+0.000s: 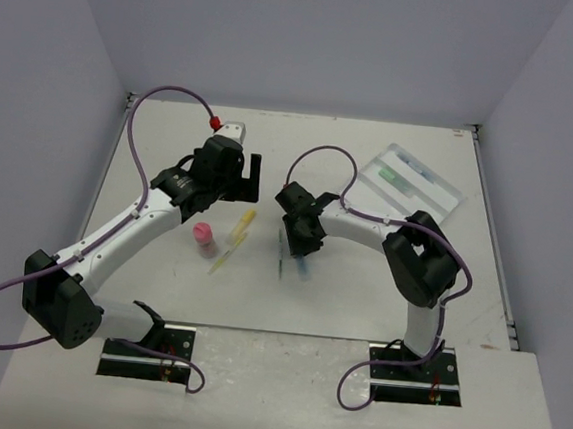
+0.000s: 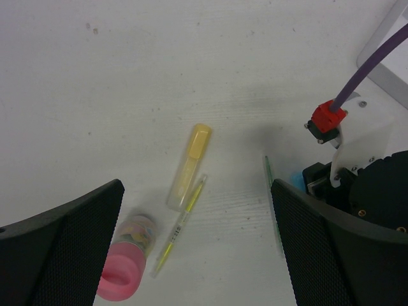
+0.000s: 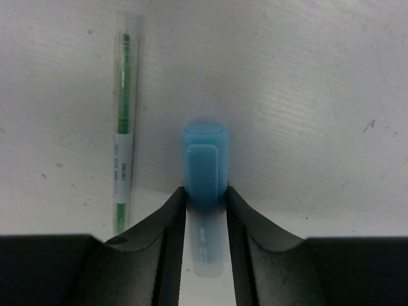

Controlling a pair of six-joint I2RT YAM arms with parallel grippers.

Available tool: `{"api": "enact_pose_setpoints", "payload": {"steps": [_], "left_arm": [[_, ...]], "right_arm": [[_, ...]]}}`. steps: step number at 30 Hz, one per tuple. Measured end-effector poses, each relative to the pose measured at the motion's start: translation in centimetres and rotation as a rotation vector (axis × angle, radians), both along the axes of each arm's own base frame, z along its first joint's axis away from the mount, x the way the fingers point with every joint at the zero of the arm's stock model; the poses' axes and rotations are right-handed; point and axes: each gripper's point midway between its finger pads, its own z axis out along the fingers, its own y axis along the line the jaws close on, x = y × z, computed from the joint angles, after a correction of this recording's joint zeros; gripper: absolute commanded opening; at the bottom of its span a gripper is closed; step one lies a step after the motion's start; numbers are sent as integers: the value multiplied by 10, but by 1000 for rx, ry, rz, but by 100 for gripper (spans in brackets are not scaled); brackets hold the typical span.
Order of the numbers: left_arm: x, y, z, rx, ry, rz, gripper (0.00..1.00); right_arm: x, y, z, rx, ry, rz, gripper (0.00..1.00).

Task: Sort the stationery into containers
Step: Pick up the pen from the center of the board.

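Observation:
My right gripper [image 1: 299, 244] is down at the table, shut on a light-blue short stick [image 3: 204, 169] that lies flat between its fingers [image 3: 172, 223]. A thin green pen [image 3: 122, 140] lies just left of it. My left gripper [image 2: 197, 255] is open and empty, hovering above a stubby pink cylinder [image 2: 124, 271], a yellow marker [image 2: 189, 166] and a thin yellow-green pen [image 2: 180, 223]. These three lie left of centre in the top view, by the pink cylinder [image 1: 204, 237]. The clear divided tray [image 1: 439, 193] stands at the back right with green and bluish items in it.
The right arm's elbow [image 1: 418, 261] stands to the right of the right gripper, in front of the tray. A purple cable [image 2: 373, 60] and the right wrist [image 2: 363, 204] fill the right side of the left wrist view. Walls close the table at left, back and right.

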Motion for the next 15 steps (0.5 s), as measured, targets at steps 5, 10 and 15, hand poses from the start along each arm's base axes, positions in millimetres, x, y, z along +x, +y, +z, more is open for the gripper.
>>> {"api": "enact_pose_setpoints", "payload": {"steps": [5, 10, 15], "left_arm": [[0, 1, 0, 2, 0, 2, 100], [0, 1, 0, 8, -1, -3, 100], [-1, 2, 2, 18, -3, -13, 100]], "right_arm": [[8, -6, 2, -17, -13, 15, 0], [42, -56, 33, -31, -80, -7, 0], [125, -157, 109, -60, -311, -93, 0]]}}
